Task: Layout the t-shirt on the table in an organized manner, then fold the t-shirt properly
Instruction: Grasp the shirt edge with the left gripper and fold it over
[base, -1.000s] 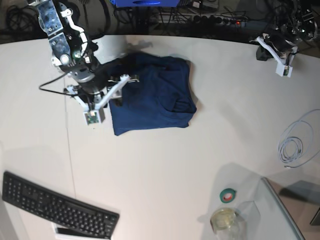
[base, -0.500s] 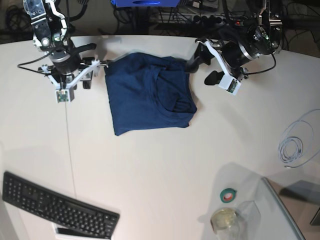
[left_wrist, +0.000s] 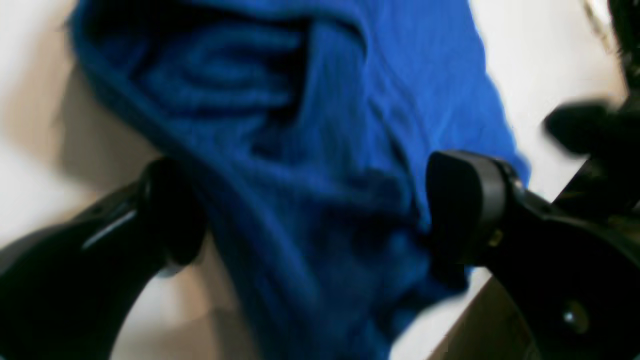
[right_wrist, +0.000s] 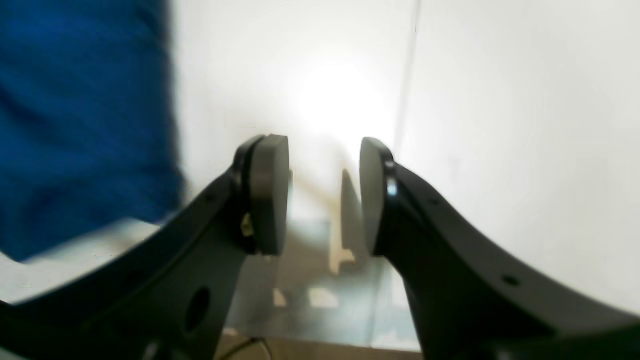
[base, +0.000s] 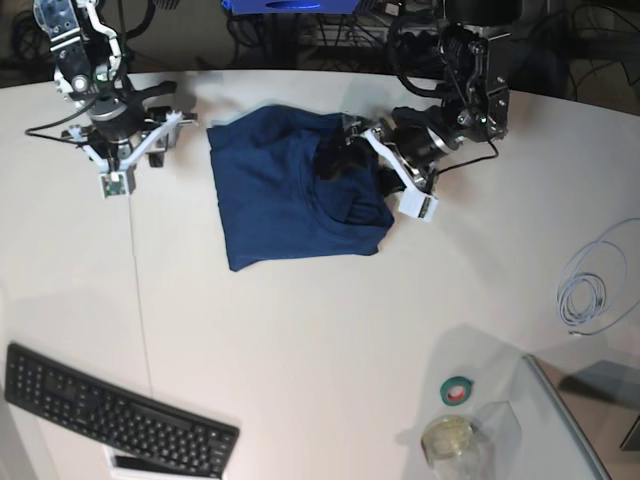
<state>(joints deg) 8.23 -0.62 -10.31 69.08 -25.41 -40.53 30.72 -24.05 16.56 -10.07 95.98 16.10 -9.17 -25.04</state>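
Observation:
The dark blue t-shirt lies folded into a rough rectangle on the white table, collar fold at its right side. My left gripper hangs over the shirt's upper right part. In the left wrist view this gripper is open wide, its black fingers standing on either side of a raised ridge of t-shirt fabric. My right gripper sits left of the shirt, apart from it. Seen in the right wrist view, it is open with nothing between the pads, over bare table, the t-shirt at the left.
A black keyboard lies at the front left. A coiled white cable rests at the right edge. A green tape roll, a glass jar and a clear panel stand front right. A thin seam crosses the table.
My left arm has swung in from the far right onto the shirt's right side and its jaws have opened. My right arm has drawn back leftward, off the shirt's left edge.

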